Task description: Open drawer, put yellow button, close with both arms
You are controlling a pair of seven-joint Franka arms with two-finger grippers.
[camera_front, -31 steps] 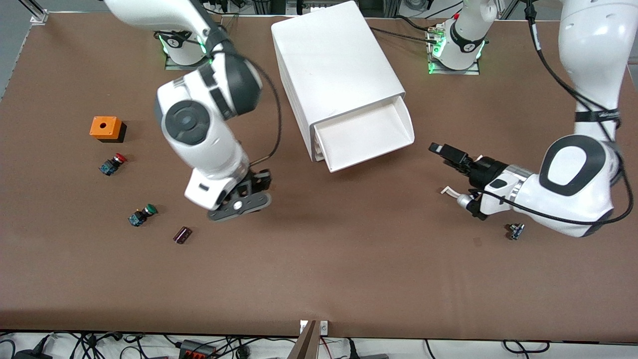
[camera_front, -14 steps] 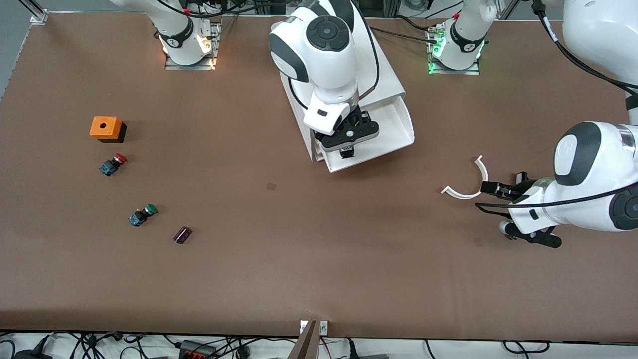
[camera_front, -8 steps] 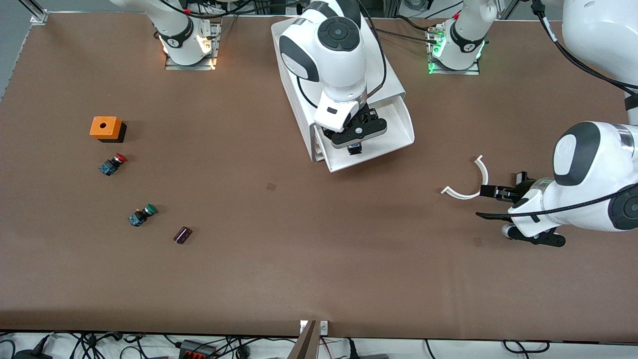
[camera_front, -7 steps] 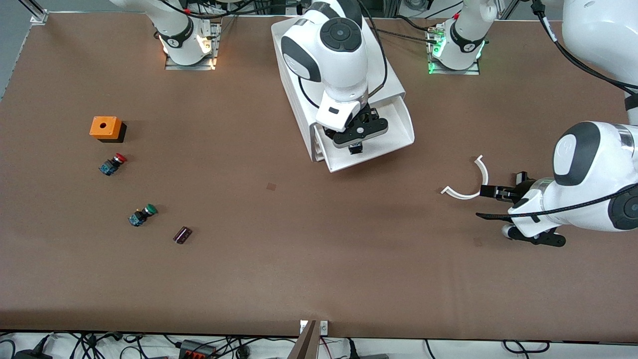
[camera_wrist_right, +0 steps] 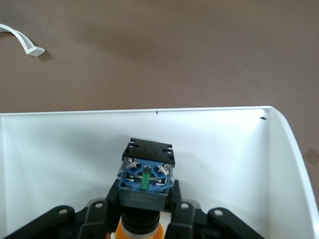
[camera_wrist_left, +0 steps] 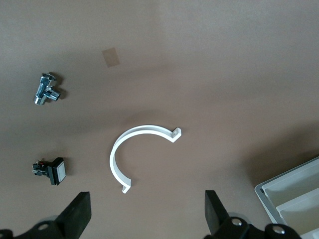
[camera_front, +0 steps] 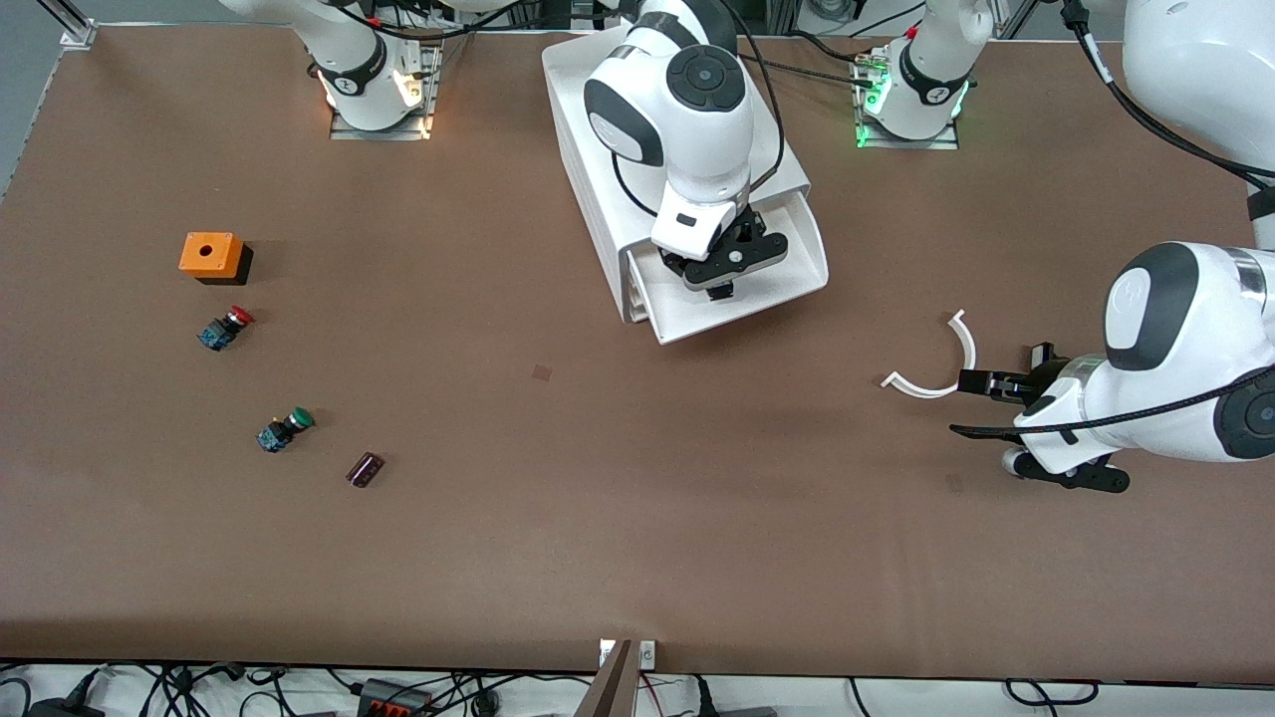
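Observation:
My right gripper [camera_front: 719, 287] is shut on the yellow button [camera_wrist_right: 145, 177] and holds it over the open drawer [camera_front: 809, 261] of the white cabinet [camera_front: 657, 129]. In the right wrist view the gripper [camera_wrist_right: 146, 201] grips the black barrel. The blue-black base points away and the yellow cap sits by the palm. The drawer's white floor [camera_wrist_right: 60, 149] lies under it. My left gripper [camera_front: 974, 403] is open and empty, high over the table at the left arm's end. In the left wrist view [camera_wrist_left: 147, 219] its fingers stand wide apart.
A white curved clip [camera_front: 936, 391] lies just ahead of the left gripper, also in the left wrist view [camera_wrist_left: 115, 154]. A chrome valve [camera_wrist_left: 46, 89] and a black switch [camera_wrist_left: 52, 171] lie beside it. An orange box [camera_front: 209, 254], red-capped switch [camera_front: 227, 327], green-capped switch [camera_front: 284, 428] and dark block [camera_front: 365, 469] lie toward the right arm's end.
The right gripper has carried the button from the open table to over the drawer, and still shifts slightly toward the left arm's end. The left arm pulled back earlier and now holds still.

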